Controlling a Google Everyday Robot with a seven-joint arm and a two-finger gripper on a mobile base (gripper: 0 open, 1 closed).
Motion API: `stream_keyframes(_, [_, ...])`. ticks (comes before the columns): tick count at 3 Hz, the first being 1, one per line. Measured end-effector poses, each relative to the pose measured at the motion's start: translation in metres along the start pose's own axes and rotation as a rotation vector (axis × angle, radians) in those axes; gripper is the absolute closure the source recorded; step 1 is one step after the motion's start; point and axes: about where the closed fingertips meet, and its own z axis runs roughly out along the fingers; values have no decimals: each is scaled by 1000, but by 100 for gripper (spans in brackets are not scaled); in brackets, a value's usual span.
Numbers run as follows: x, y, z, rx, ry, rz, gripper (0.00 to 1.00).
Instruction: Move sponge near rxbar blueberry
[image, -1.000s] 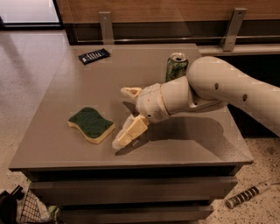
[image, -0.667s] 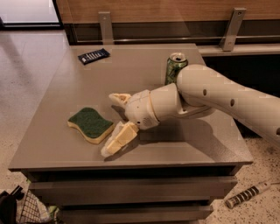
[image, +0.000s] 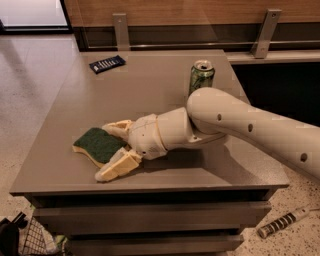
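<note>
Sponge (image: 92, 143): wavy-edged, dark green top over pale yellow foam, lower left on bench (image: 150, 92). Gripper (image: 105, 150) jaws open, straddling its right end. Navy rxbar blueberry (image: 107, 64) upper left.

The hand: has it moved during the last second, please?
Yes: the hand moved left, away from the green can, and now, open, straddles the sponge.

Your gripper (image: 116, 148) sits front-left, fingers spread around sponge (image: 92, 144). You have open tabletop (image: 145, 95) toward rxbar blueberry (image: 107, 64). Green can (image: 201, 76) stands well right.
</note>
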Motion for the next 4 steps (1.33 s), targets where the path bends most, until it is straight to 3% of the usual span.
stream_keyframes(3, [-3,2,3,-8,3,-4,95])
stream_keyframes(4, [-5,2,2,-8,7,-4,100])
